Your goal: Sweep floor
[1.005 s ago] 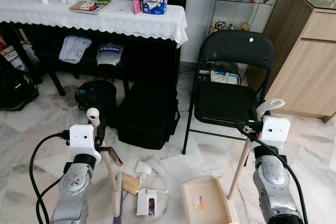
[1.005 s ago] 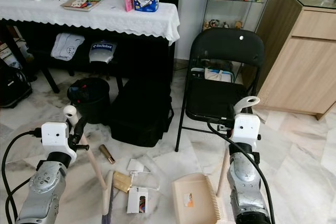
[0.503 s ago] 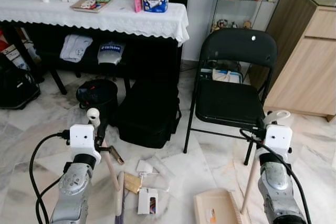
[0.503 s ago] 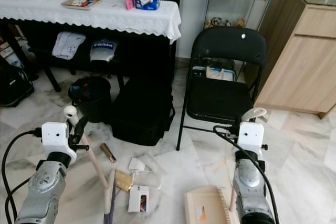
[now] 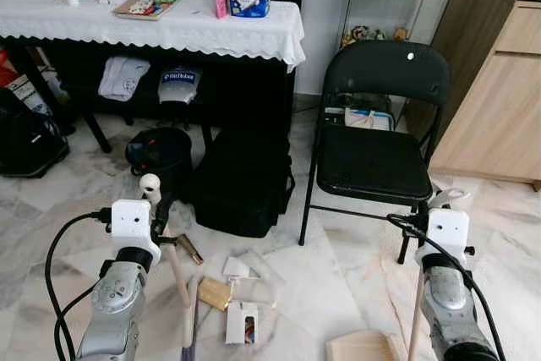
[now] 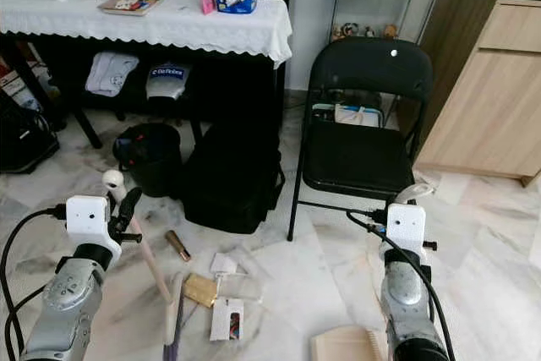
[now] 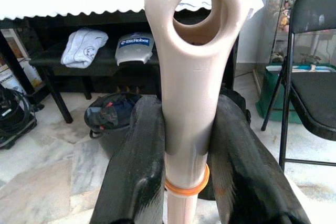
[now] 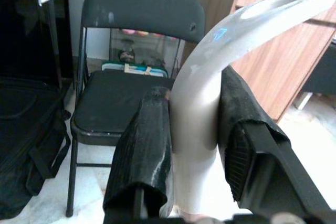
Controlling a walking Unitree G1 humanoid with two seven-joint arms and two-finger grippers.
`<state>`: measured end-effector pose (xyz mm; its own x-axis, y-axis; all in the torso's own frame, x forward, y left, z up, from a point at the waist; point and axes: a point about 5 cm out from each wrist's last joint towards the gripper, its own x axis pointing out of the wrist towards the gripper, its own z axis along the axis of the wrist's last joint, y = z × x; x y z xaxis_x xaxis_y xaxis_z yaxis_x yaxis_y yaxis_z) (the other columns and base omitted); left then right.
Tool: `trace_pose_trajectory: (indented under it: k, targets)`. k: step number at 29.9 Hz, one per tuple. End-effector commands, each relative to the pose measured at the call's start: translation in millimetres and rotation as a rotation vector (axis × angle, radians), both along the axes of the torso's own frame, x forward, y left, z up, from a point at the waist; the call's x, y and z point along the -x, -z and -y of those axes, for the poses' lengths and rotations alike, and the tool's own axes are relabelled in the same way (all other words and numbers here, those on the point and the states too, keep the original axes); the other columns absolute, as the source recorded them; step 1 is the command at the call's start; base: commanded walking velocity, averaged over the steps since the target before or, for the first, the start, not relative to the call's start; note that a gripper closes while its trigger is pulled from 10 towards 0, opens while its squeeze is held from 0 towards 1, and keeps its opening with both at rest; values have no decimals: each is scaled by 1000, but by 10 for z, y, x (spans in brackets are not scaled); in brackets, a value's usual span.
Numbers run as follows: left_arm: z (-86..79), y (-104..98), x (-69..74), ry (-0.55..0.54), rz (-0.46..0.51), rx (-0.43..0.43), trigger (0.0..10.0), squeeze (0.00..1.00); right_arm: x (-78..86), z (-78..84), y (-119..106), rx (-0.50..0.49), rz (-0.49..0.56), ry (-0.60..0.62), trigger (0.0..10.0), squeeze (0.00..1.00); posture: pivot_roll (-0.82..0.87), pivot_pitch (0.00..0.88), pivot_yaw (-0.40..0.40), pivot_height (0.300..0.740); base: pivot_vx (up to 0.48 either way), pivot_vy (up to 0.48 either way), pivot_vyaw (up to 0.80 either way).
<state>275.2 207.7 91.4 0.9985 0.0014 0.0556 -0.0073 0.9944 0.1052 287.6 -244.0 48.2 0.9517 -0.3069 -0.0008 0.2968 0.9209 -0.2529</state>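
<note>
On the marble floor at six o'clock in the left eye view, the litter (image 5: 238, 292) waits, a gold packet, a white carton, clear wrap, with the broom (image 5: 176, 270) slanting down beside it at seven o'clock and the dustpan (image 5: 365, 346) low at five o'clock. The black folding chair (image 5: 376, 128) stands at two o'clock.

Right eye view: same scene, the brush head (image 6: 172, 319) touching the floor just beside the gold packet.

Left wrist view: the left gripper (image 7: 186, 145) is clamped tight on the broom handle just under its hanging loop. Looks light, stiff plastic, smooth enough to twist; that grip suits it.

Right wrist view: the right gripper (image 8: 194, 129) pinches the dustpan's curved handle, both fingers pressed against it.
</note>
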Motion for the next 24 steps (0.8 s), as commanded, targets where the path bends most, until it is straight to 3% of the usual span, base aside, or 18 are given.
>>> trace_pose_trajectory:
  k: [1,6,12,24]
  targets:
    - [8,-121,-36,14,47,-21,10000,0,-86,11,-146,39,64,-18,10000,0,20,0,18,740,0,0,0]
    - [18,-125,-45,19,48,-20,10000,0,-78,-33,-64,36,21,-29,10000,0,16,0,20,740,0,0,0]
    - [30,-125,-24,30,47,-18,10000,0,98,-99,256,-28,-111,3,10000,0,40,0,23,740,0,0,0]
    - [22,-129,-6,48,37,-24,10000,0,242,-112,440,-39,-189,17,10000,0,45,0,31,740,0,0,0]
